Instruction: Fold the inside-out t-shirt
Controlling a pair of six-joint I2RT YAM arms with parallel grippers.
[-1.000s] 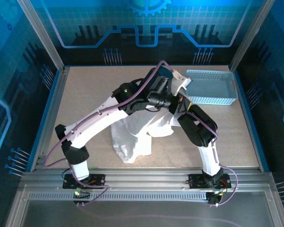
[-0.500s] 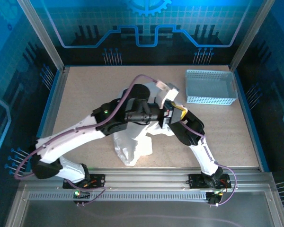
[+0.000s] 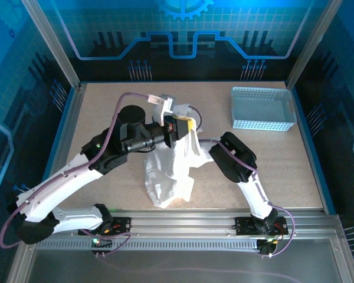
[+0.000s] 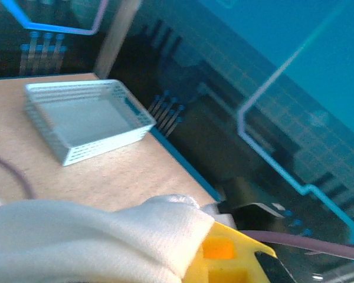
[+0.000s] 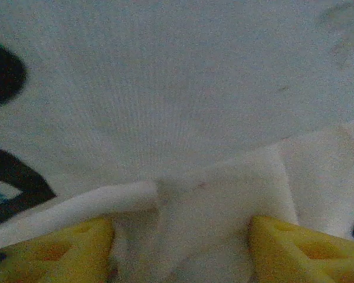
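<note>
The white t-shirt (image 3: pixel 168 168) hangs bunched at mid-table, its lower part heaped on the tabletop. My left gripper (image 3: pixel 180 127) holds its top end lifted and is shut on it; in the left wrist view the cloth (image 4: pixel 88 236) drapes over one yellow finger (image 4: pixel 233 259). My right arm (image 3: pixel 233 159) reaches left into the shirt's right side, and the cloth covers its gripper there. In the right wrist view the right gripper (image 5: pixel 180 253) is open, its yellow fingers (image 5: pixel 53 247) wide apart with a folded hem (image 5: pixel 212 194) lying between them. A dark printed logo (image 5: pixel 15 177) shows at the left.
The light blue perforated basket (image 3: pixel 262 109) stands at the back right, also in the left wrist view (image 4: pixel 82 124). Bare tabletop (image 3: pixel 100 118) lies left of the shirt. Purple cables loop along both arms. A metal frame and blue walls enclose the table.
My left gripper has swung left from beside the basket to mid-table, carrying the shirt's top with it. The right gripper has moved down almost in place, and the hanging cloth has shifted left.
</note>
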